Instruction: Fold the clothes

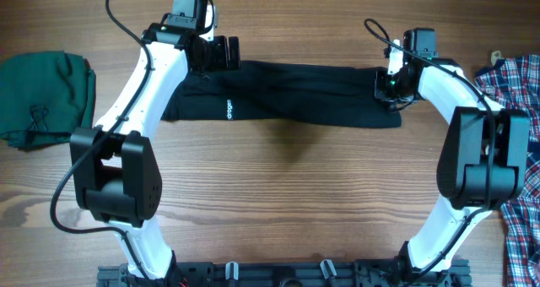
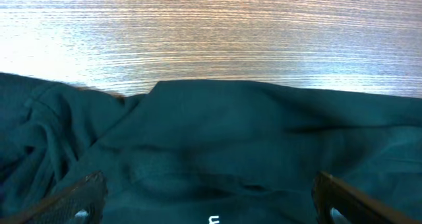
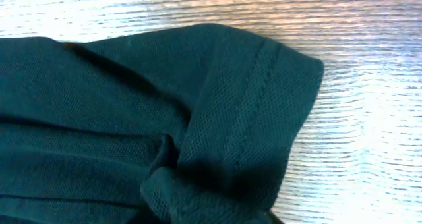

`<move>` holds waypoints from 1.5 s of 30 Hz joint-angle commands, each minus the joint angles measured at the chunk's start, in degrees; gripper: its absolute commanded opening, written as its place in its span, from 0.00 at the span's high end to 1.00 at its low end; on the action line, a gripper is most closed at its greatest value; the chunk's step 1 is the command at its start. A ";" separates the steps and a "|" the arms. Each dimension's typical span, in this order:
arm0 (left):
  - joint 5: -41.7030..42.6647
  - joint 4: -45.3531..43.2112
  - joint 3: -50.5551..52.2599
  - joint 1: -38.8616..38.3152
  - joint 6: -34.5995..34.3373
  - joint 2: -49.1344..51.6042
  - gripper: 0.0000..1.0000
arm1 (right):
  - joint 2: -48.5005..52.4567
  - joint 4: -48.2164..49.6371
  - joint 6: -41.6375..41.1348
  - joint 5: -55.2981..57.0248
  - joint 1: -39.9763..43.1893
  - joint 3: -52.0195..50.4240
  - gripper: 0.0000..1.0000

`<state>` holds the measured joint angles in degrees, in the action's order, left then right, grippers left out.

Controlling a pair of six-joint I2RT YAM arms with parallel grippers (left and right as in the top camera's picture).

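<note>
Two ends of the shirt point(image 1: 295, 93) covered: left claw point(image 2: 208, 194) is hovering open, your right claw point(image 1: 392, 84) is pinching the sleeve point(image 3: 264, 118) for folding.

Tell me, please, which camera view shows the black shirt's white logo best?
Overhead: the white logo shows in part on the black shirt. The left wrist view catches only a white sliver at its bottom edge; the right wrist view shows only bunched fabric and a stitched hem.

Glare whitens the table point(image 2: 211, 26); the shirt point(image 3: 99, 118) looks teal-tinted.
</note>
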<state>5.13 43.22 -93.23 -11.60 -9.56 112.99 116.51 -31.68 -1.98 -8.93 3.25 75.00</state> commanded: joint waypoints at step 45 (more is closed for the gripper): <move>-9.29 0.55 -0.22 6.99 -5.92 -0.04 0.00 | 2.56 -24.44 -1.64 -4.42 -8.57 30.67 0.91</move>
<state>-3.42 43.92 -93.23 -5.06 -14.52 112.99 119.83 -56.64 -1.41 -13.72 -2.74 105.47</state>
